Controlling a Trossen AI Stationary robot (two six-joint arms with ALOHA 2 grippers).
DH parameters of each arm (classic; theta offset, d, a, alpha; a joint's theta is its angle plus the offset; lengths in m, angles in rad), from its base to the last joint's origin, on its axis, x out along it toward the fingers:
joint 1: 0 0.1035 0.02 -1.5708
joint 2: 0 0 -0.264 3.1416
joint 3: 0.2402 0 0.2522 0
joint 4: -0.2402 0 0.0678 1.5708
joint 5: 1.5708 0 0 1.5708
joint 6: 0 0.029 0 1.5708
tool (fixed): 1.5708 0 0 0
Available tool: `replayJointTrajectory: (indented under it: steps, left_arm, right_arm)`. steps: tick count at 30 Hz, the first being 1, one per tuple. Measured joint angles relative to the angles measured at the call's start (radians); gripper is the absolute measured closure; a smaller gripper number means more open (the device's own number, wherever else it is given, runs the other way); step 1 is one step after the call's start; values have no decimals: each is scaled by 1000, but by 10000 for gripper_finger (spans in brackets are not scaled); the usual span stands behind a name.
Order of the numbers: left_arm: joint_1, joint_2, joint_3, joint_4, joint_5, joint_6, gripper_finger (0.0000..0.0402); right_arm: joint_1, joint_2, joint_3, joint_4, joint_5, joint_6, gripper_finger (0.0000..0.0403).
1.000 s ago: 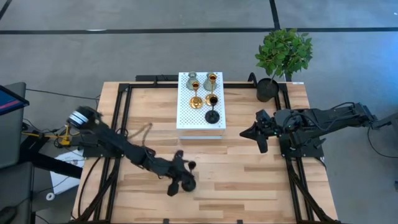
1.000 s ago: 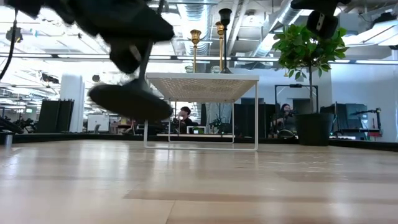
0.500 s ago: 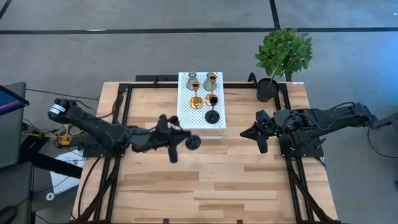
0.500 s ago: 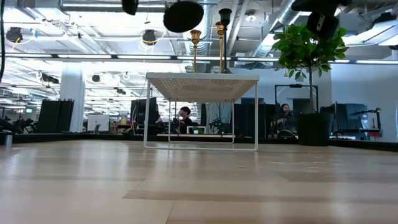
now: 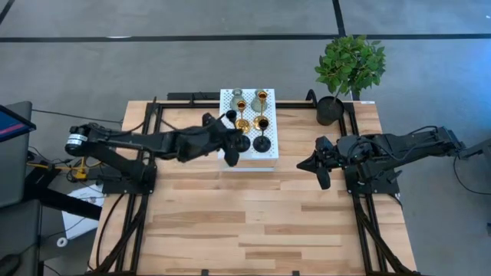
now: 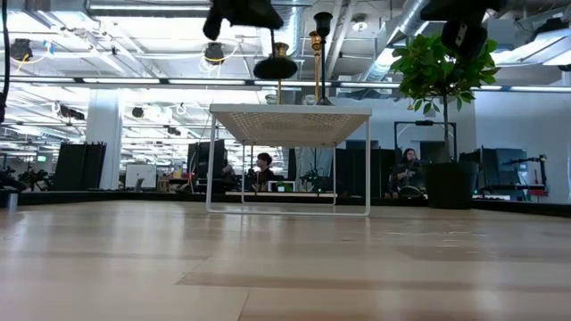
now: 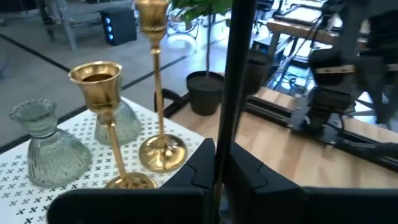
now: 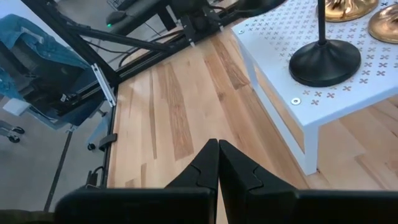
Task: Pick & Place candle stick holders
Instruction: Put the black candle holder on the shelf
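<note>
My left gripper (image 5: pixel 230 136) is over the near left part of the white perforated stand (image 5: pixel 255 158), shut on a black candlestick holder (image 6: pixel 273 59). On the stand stand two gold holders (image 7: pixel 99 93) (image 7: pixel 155 74), two grey-green glass ones (image 7: pixel 43 146) (image 7: pixel 121 127) and another black one (image 5: pixel 262 139), each on its round base. My right gripper (image 5: pixel 307 163) is shut and empty, above the table to the right of the stand. My left gripper pinches the black holder's thin stem (image 7: pixel 231 106) between its two fingers (image 7: pixel 202 165). The fingers come from the table's left, across the stem. The holder hangs upright with its round base (image 6: pixel 275 68) down, lifted clear above the stand's top (image 6: pixel 290 113).
A black pot with a green plant (image 5: pixel 349 65) stands at the table's far right corner. Black frame rails (image 5: pixel 149 153) run along the table's left and right sides. Bare wood (image 5: pixel 253 222) lies near the table's near edge.
My left gripper has risen from low over the table's near middle and swung toward the far edge, to above the stand. It has kept hold of the black holder, which has gone from tilted low over the table to upright above the stand's top.
</note>
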Motion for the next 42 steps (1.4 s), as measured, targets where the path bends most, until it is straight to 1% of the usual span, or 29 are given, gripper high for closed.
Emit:
replayJointTrajectory:
  steps: [4,7,10,17,22,35,38,42]
  left_arm:
    - [52,36,2,-18,55,-25,388]
    - [72,57,2,-40,65,-30,388]
    - [85,61,2,-69,66,-45,388]
    - [101,61,2,-78,62,-45,388]
    - [99,75,-3,-92,18,-46,388]
    - [99,122,-1,-67,4,-53,388]
    - [99,122,-1,-67,12,-53,374]
    - [98,125,-3,-72,26,-54,342]
  right_arm:
    - [0,0,0,-15,0,-3,403]
    - [0,0,0,-20,0,-3,403]
    - [0,0,0,-25,0,-3,403]
    - [0,0,0,-27,0,-10,403]
    - [0,0,0,-27,0,-10,403]
    - [0,0,0,-40,0,-9,403]
    - [0,0,0,-42,0,-9,403]
    - [0,0,0,-46,0,-10,403]
